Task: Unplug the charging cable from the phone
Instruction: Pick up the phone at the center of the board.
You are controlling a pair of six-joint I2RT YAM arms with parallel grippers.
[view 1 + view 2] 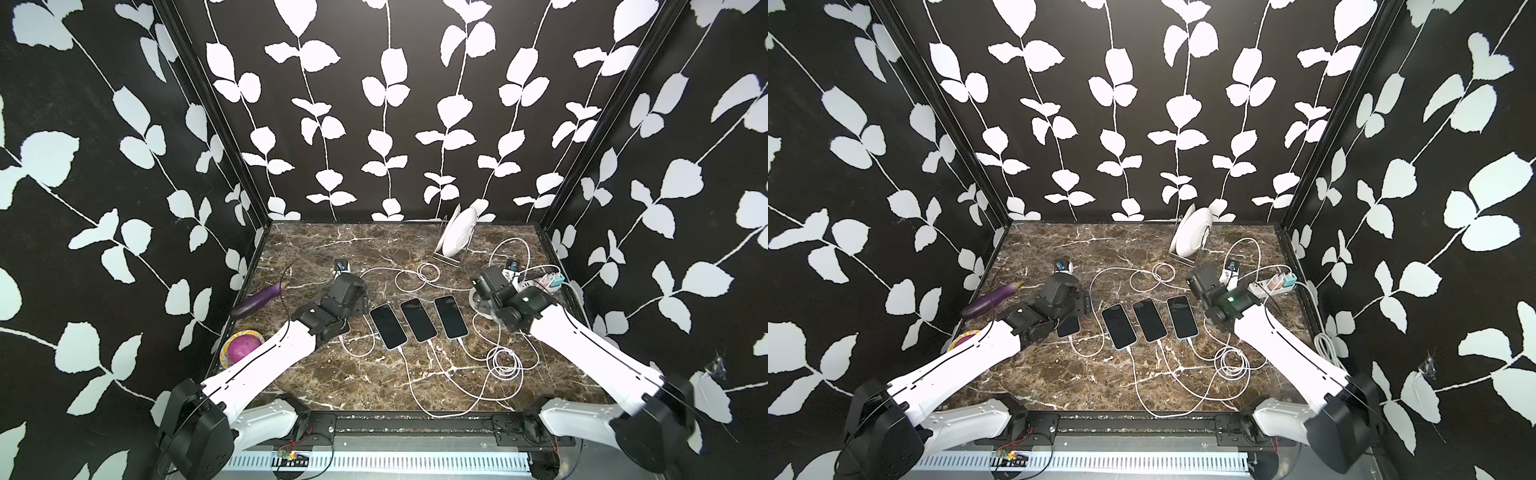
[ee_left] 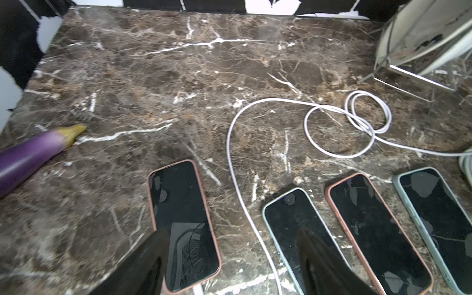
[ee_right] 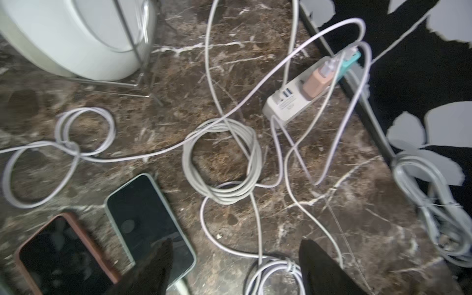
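In both top views four phones lie side by side on the counter point(image 1: 316, 374), each with a white cable at its near end; the left tool point(image 1: 365, 305) hangs over the leftmost phone point(image 1: 1068, 326), and the right tool point(image 1: 1196, 286) is beside the power strip point(image 1: 1266, 286).

Left wrist: fingers wide, empty, straddling the pink-cased phone point(image 2: 182, 224), likely to pin it.

Right wrist: fingers apart, empty, above the green-cased phone point(image 3: 149, 224) and coiled cable point(image 3: 222, 158).

Both top views looked down from high at the front across the whole marble table point(image 1: 316, 374). Each wrist view sat low, near it; they shared the green-cased phone point(image 2: 439, 224) point(image 3: 150, 224).
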